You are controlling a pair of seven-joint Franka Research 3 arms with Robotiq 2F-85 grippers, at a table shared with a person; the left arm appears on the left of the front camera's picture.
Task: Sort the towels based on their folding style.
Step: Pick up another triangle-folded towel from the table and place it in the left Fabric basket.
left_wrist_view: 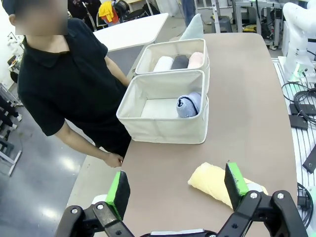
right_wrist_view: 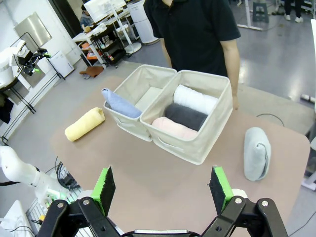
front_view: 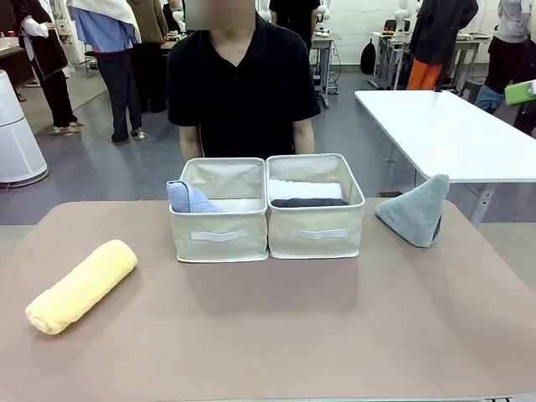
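Observation:
A yellow rolled towel [front_view: 81, 286] [left_wrist_view: 217, 183] [right_wrist_view: 85, 124] lies on the table's left side. A grey-teal cone-shaped towel [front_view: 415, 209] [right_wrist_view: 257, 153] stands at the right, beside the bins. The left bin [front_view: 219, 209] [right_wrist_view: 134, 89] holds a light blue cone fold [front_view: 188, 198] [left_wrist_view: 189, 104] [right_wrist_view: 120, 103]. The right bin [front_view: 315, 207] [right_wrist_view: 197, 148] holds white [right_wrist_view: 195, 98], dark grey [right_wrist_view: 186, 116] and pink [right_wrist_view: 174, 128] rolls. My left gripper [left_wrist_view: 177, 188] hangs open above the table near the yellow roll. My right gripper [right_wrist_view: 163, 190] is open high over the table, holding nothing.
A person in a black shirt [front_view: 243, 79] stands at the far edge behind the bins, one hand [left_wrist_view: 114, 159] at the table edge. A white table [front_view: 452, 134] stands at the back right. Open brown tabletop [front_view: 276, 335] lies in front of the bins.

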